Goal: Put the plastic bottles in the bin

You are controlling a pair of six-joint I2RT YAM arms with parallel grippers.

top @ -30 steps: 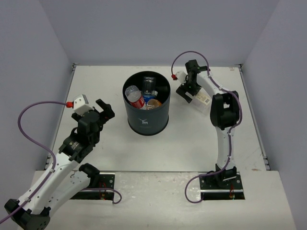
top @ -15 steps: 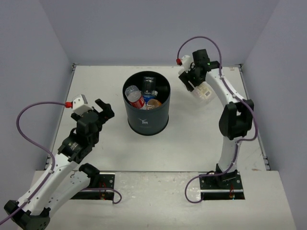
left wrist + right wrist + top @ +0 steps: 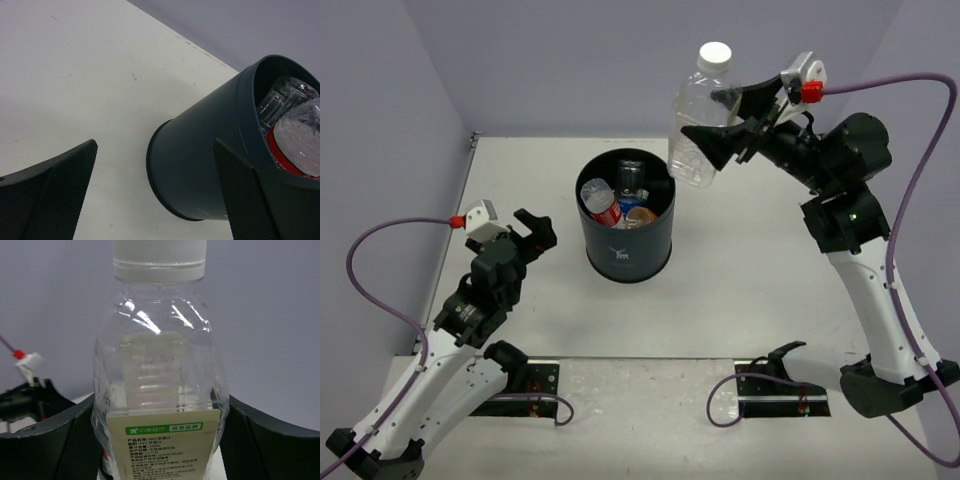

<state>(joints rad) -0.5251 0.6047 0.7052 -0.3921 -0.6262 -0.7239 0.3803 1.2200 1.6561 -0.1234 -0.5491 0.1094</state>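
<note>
In the top view my right gripper (image 3: 702,115) is shut on a clear plastic bottle (image 3: 692,160) with a white cap. It holds the bottle upright, high in the air, just right of the bin's rim. The right wrist view shows this bottle (image 3: 160,365) with a cream label, pinched between both fingers (image 3: 55,440). The dark navy bin (image 3: 628,255) stands mid-table with several bottles (image 3: 618,200) inside. My left gripper (image 3: 538,228) is open and empty, raised to the left of the bin (image 3: 205,150). Clear and red-labelled bottles (image 3: 292,125) show at the bin's mouth.
The white table (image 3: 520,180) is walled by grey panels at the back and both sides. Purple cables loop off both arms, one (image 3: 920,150) high on the right. The arm bases sit on black plates (image 3: 775,395) at the near edge.
My right gripper closed on the clear bottle at the far right of the table and lifted it high, toward the bin. The left arm barely shifted.
</note>
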